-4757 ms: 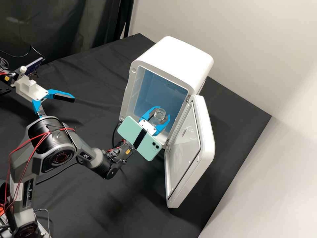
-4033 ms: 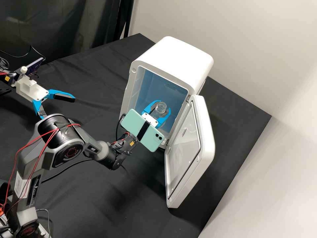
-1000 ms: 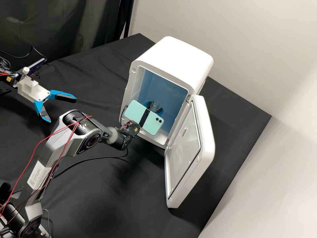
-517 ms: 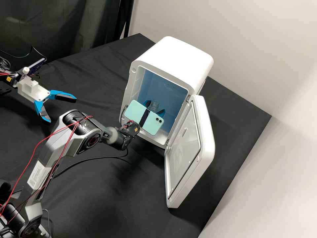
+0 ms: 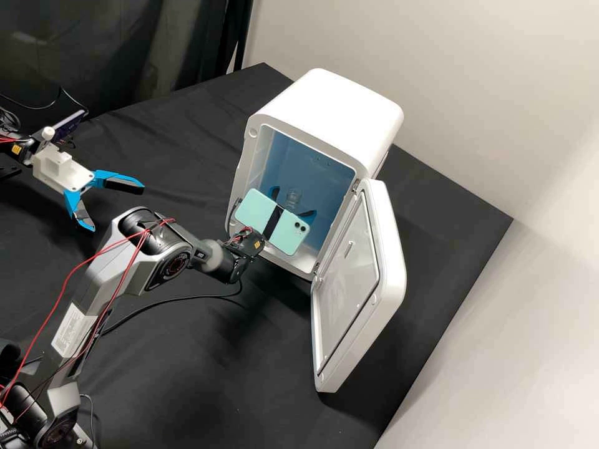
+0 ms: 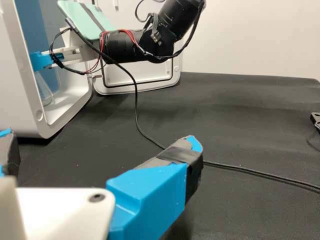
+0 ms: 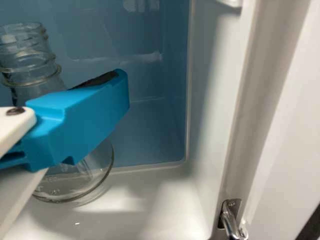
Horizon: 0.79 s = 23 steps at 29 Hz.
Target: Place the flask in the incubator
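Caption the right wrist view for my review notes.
Glass flask stands upright on the white floor inside the open, blue-walled incubator.

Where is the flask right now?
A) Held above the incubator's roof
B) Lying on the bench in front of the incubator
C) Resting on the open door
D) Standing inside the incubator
D: the flask stands upright with its base on the white floor inside the incubator.
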{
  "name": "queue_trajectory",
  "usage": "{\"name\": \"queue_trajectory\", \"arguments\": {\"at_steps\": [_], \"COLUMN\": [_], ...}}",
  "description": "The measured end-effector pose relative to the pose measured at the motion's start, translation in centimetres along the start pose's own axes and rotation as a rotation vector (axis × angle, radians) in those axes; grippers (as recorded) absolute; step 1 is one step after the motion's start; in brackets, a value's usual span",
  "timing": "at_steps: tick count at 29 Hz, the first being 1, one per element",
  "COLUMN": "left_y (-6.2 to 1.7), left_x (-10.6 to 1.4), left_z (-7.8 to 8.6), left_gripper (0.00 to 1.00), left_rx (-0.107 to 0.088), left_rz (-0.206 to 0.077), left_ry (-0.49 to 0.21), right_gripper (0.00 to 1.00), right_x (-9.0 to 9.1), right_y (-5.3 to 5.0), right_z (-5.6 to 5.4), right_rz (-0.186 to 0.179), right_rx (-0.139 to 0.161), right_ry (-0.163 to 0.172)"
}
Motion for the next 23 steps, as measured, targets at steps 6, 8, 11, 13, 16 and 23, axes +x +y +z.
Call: {"name": "queue_trajectory", "arguments": {"at_steps": [6, 8, 11, 13, 16, 23], "left_y": [0.01, 0.00, 0.00, 0.00, 0.00, 0.00], "left_x": [0.0, 0.0, 0.0, 0.0, 0.0, 0.0], "left_z": [0.1, 0.2, 0.2, 0.2, 0.2, 0.2], "left_gripper": [1.00, 1.00, 1.00, 1.00, 1.00, 1.00], "left_rx": [0.002, 0.002, 0.002, 0.002, 0.002, 0.002], "left_rz": [0.000, 0.000, 0.000, 0.000, 0.000, 0.000], "left_ry": [-0.005, -0.007, -0.007, -0.007, -0.007, -0.007], "right_gripper": [1.00, 1.00, 1.00, 1.00, 1.00, 1.00], "right_x": [0.0, -0.1, -0.3, -0.4, -0.6, -1.2], "right_y": [0.0, 0.1, 0.0, 0.0, 0.0, -0.2], "right_z": [0.0, 0.1, 0.5, 0.6, 0.9, 1.3], "right_rz": [0.001, 0.001, 0.000, 0.001, -0.002, -0.005], "right_rx": [0.000, 0.004, 0.013, 0.019, 0.039, 0.055], "right_ry": [0.002, -0.001, -0.005, -0.007, -0.002, -0.003]}}
